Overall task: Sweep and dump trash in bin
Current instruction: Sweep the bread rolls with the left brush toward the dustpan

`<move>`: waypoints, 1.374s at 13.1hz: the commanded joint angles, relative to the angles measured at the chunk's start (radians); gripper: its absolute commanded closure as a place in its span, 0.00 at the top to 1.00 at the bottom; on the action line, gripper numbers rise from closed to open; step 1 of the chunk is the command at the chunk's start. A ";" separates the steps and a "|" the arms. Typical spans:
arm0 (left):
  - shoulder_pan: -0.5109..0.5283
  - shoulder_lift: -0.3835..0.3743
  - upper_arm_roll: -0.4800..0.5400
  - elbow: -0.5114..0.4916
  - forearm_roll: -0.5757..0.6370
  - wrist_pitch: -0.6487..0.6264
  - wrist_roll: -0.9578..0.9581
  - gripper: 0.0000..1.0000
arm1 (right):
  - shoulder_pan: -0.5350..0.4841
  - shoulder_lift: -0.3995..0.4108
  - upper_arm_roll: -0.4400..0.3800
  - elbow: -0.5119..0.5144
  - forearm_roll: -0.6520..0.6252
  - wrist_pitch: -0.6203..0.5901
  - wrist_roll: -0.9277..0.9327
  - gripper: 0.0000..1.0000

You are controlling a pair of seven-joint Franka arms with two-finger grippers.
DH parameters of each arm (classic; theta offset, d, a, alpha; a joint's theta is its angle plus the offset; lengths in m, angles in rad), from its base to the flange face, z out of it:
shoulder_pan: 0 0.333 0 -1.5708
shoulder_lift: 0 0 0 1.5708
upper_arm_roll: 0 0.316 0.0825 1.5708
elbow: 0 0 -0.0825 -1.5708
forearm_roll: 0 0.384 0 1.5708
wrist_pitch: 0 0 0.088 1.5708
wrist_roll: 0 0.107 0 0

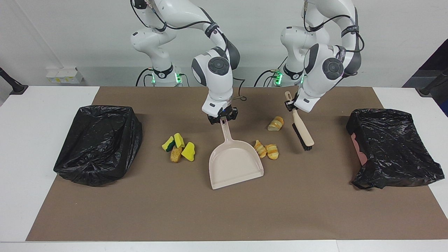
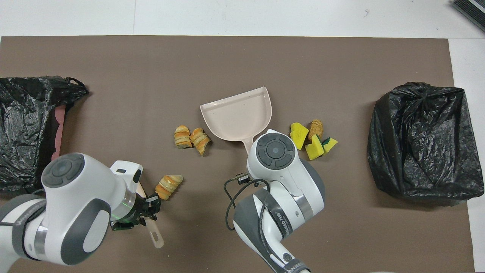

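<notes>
We see the right gripper (image 1: 222,120) with jaws shut on the dustpan (image 1: 235,161) handle — its mouth points away from the robots. The left gripper (image 1: 291,105) clamps the brush (image 1: 302,131). Croissant pieces (image 1: 266,150) lie between them — sponge wedges (image 1: 179,145) toward the right arm's bin (image 1: 99,143).

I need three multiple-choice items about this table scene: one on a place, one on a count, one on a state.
1. Where do the two touching golden-brown striped croissant pieces lie?
A. inside a bin
B. beside the beige plastic dustpan
C. on the brush

2. How many black-bagged bins stand on the brown mat?
A. one
B. two
C. three

3. What does the right gripper hold?
A. the dustpan's handle
B. a sponge wedge
C. nothing

Answers: 1 B, they rest on the mat next to the pan's side wall. 2 B, one bin is at the right arm's end, another bin at the left arm's end. 3 A, its fingers close around the handle, while the left gripper holds the beige black-bristled brush.
</notes>
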 commanded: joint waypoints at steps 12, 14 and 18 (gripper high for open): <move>-0.103 0.181 0.015 0.124 -0.075 0.242 -0.085 0.00 | -0.026 0.011 0.006 -0.017 0.044 0.171 -0.107 0.21; -0.065 0.225 0.015 0.172 -0.056 0.229 -0.030 0.00 | -0.026 0.018 0.006 0.007 0.043 0.159 -0.104 0.00; -0.059 0.294 0.015 0.338 0.051 0.066 -0.005 0.00 | -0.047 0.020 0.003 0.029 0.025 0.133 -0.199 0.00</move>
